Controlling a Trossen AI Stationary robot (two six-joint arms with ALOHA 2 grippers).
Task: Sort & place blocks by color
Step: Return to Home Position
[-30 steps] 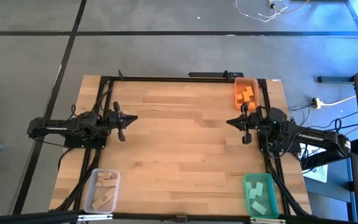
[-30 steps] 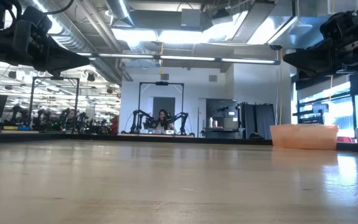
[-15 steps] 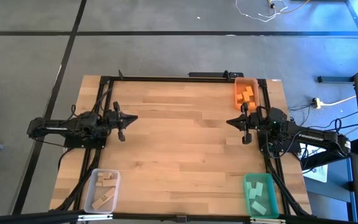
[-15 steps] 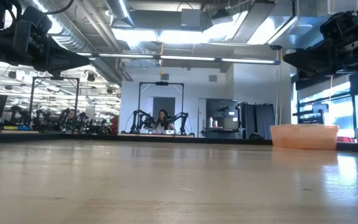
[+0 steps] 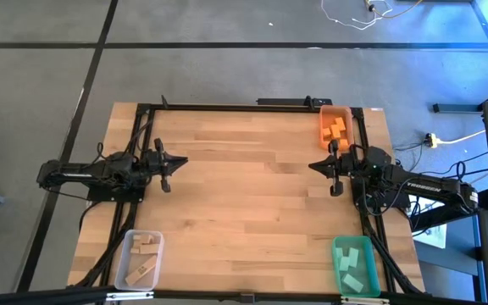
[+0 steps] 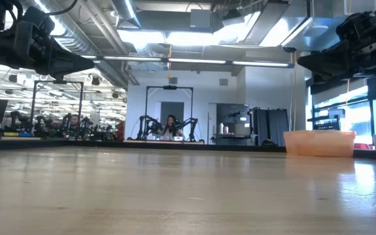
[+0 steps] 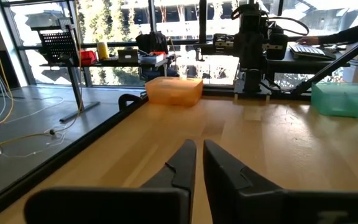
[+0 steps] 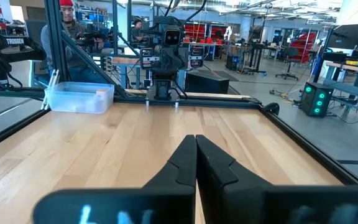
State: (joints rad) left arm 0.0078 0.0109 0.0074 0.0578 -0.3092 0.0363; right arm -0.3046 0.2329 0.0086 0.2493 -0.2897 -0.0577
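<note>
Facing each other across the middle of the wooden table [image 5: 244, 195], the left gripper [image 5: 180, 160] and the right gripper [image 5: 314, 166] hang above the boards, well apart, each reaching in from its own side. The left wrist view shows that gripper's two dark fingers [image 7: 182, 165] drawn together, with only a thin slit between them. The right wrist view shows the right gripper's fingers [image 8: 185, 160] pressed tip to tip.

The blocks all lie in bins at the table's corners. Orange blocks [image 5: 337, 129] sit heaped in the orange bin [image 5: 335, 109], just beside the right gripper, toward the table's far edge. Teal-green blocks [image 5: 352, 259] lie in the green bin [image 5: 336, 264], well apart from the right gripper on its other side, at the near corner. Pale wood blocks [image 5: 145, 246] lie in the clear bin [image 5: 122, 264], well apart from the left gripper, at the near corner on that arm's side.

Straight ahead of the left gripper's fingertips stands the right arm [image 7: 253, 43]; ahead of the right gripper's stands the left arm [image 8: 166, 50]. Beyond the table, a person [image 6: 170, 125] shows in the room behind, and a person in a red cap [image 8: 67, 18] stands past the clear bin.
</note>
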